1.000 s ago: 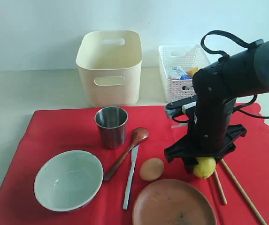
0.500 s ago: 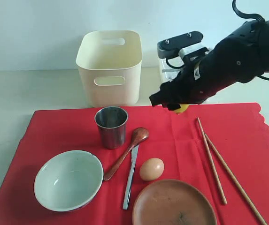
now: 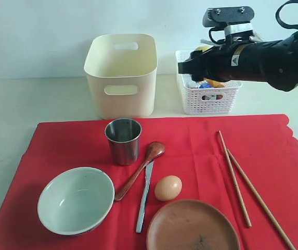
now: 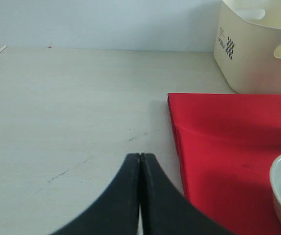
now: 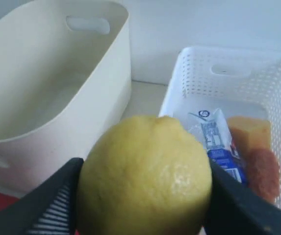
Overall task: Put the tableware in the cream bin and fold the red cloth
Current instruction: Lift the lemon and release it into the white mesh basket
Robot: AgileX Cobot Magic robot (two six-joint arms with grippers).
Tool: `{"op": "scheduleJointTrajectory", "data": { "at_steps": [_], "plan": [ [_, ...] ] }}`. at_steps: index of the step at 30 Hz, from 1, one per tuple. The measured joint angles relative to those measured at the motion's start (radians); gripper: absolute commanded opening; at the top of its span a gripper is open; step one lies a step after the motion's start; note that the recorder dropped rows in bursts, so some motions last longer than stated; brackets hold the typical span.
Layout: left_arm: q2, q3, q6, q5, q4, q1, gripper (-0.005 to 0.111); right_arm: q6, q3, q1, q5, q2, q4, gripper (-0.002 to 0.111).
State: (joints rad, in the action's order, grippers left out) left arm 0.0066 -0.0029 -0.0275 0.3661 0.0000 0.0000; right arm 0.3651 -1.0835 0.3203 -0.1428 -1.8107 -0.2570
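Observation:
My right gripper (image 3: pixel 198 56) is shut on a yellow lemon (image 5: pixel 145 178), held in the air above the near left part of the white lattice basket (image 3: pixel 207 99). The cream bin (image 3: pixel 120 78) stands left of the basket, with nothing showing inside. On the red cloth (image 3: pixel 190 146) lie the steel cup (image 3: pixel 123 140), pale bowl (image 3: pixel 76 200), wooden spoon (image 3: pixel 140 169), knife (image 3: pixel 144 197), brown plate (image 3: pixel 193 226) and chopsticks (image 3: pixel 242 182). My left gripper (image 4: pixel 140 161) is shut and empty, over bare table beside the cloth's (image 4: pixel 218 137) edge.
A brown egg (image 3: pixel 168 188) rests on the cloth between knife and plate. The basket (image 5: pixel 199 78) holds a milk carton (image 5: pixel 218 142), cheese (image 5: pixel 248 129) and a sausage (image 5: pixel 263 169). Pale table surrounds the cloth; a wall stands behind the bins.
My right gripper lifted the lemon off the cloth by the chopsticks and carried it up and back over the white basket. The left gripper has not visibly changed.

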Motion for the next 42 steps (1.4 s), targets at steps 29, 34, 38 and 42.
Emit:
{"op": "scheduleJointTrajectory", "data": {
  "at_steps": [29,34,38,42],
  "plan": [
    [0.000,0.000,0.000,0.000,0.000,0.000,0.000,-0.250,-0.965,-0.118,0.477,-0.662,-0.131,0.001],
    [0.000,0.000,0.000,0.000,0.000,0.000,0.000,-0.250,-1.042,-0.118,0.495,-0.727,-0.213,0.001],
    [0.000,0.000,0.000,0.000,0.000,0.000,0.000,-0.274,-1.055,-0.118,0.499,-0.753,-0.229,0.009],
    [0.000,0.000,0.000,0.000,0.000,0.000,0.000,-0.282,-1.055,-0.118,0.501,-0.756,-0.231,0.035]
  ]
}}
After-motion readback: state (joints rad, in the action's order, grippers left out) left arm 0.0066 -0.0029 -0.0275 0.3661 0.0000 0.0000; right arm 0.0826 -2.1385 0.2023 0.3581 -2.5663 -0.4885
